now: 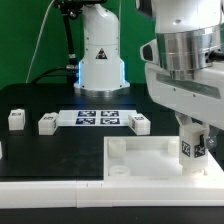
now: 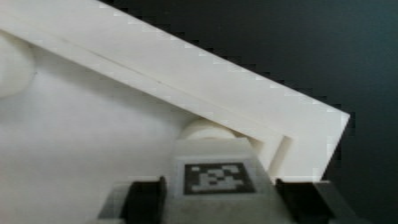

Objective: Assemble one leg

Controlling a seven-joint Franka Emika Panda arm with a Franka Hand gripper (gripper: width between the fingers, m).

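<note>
My gripper (image 1: 192, 150) is at the exterior view's right, shut on a leg (image 1: 190, 146), a small white block with a black-and-white tag. It holds the leg upright over the right corner of the large white panel (image 1: 135, 152). In the wrist view the leg (image 2: 217, 172) sits between my two dark fingers (image 2: 150, 201), with the gripper (image 2: 224, 206) around its sides. The leg's far end is at a round corner socket (image 2: 210, 128) just inside the panel's raised rim (image 2: 196, 62). I cannot tell whether the leg is seated in the socket.
Three loose legs lie on the black table: one at the far left (image 1: 15, 120), one beside it (image 1: 47, 124), one right of the marker board (image 1: 140, 124). The marker board (image 1: 98, 118) lies in front of the robot base (image 1: 100, 60).
</note>
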